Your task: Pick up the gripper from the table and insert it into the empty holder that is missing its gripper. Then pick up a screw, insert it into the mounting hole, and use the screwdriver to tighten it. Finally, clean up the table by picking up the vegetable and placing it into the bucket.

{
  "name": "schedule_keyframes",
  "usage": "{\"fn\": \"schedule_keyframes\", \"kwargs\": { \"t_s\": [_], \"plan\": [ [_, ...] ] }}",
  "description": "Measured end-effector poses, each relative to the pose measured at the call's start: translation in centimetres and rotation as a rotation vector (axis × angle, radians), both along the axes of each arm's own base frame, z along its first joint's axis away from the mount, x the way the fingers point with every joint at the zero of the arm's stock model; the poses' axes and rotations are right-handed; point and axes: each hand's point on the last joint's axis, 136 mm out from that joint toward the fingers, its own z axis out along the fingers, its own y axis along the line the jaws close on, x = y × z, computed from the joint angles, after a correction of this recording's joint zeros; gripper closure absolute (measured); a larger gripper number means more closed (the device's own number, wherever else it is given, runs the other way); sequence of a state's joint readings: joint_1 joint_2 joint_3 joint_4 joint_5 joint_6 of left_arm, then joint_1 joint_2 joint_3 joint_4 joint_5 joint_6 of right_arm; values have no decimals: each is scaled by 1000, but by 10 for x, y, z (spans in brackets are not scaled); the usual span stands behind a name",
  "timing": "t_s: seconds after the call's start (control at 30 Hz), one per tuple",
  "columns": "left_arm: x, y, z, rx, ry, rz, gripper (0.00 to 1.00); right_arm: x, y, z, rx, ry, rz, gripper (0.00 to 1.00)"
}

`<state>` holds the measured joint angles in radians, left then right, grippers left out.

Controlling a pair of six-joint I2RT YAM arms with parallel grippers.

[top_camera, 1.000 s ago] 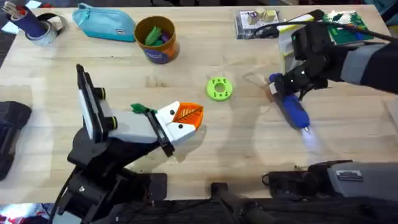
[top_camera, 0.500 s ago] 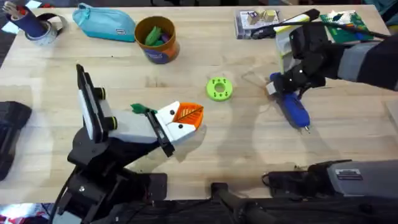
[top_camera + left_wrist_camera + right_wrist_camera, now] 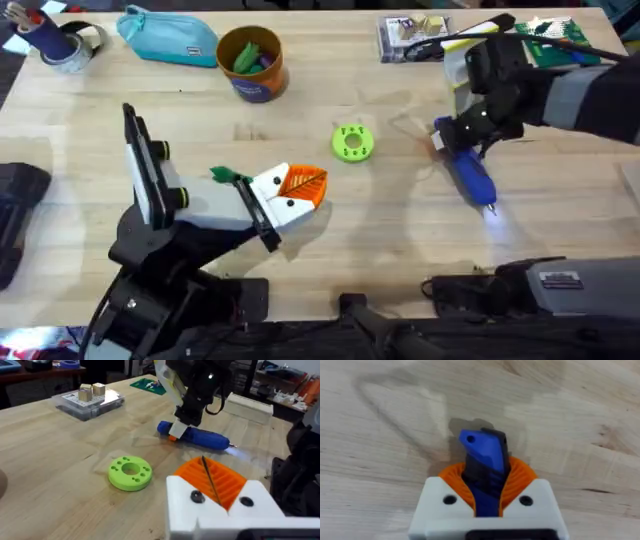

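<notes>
Low left in the overhead, the left gripper [image 3: 296, 190] has its 2 orange pads pressed together, empty. Right of centre, the blue screwdriver [image 3: 470, 174] lies on the table [image 3: 400, 240], its butt clamped in the right gripper [image 3: 447, 140]. Upper left, the bucket [image 3: 252, 63].

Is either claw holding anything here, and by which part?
The right claw grips the blue screwdriver at its rear end, opposite the tip. The left claw holds nothing.
</notes>
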<state>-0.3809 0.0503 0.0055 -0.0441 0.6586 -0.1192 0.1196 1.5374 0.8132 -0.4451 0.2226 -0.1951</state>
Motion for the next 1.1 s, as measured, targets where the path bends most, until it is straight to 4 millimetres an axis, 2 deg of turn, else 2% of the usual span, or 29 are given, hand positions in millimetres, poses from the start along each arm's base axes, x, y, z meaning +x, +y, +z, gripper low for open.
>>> {"fn": "schedule_keyframes", "kwargs": {
  "t_s": [0.2,0.33,0.67,0.9,1.1],
  "plan": [
    [0,0,0,0,0,0,985,-2,-2,6,-5,-6,-4,834],
    [0,0,0,0,0,0,985,-1,-3,22,-3,-53,-8,845],
    [0,0,0,0,0,0,985,6,1,91,54,-285,-35,866],
    [0,0,0,0,0,0,985,16,29,149,188,-502,-19,882],
    [0,0,0,0,0,0,985,13,57,202,344,-682,0,893]
  ]
}}
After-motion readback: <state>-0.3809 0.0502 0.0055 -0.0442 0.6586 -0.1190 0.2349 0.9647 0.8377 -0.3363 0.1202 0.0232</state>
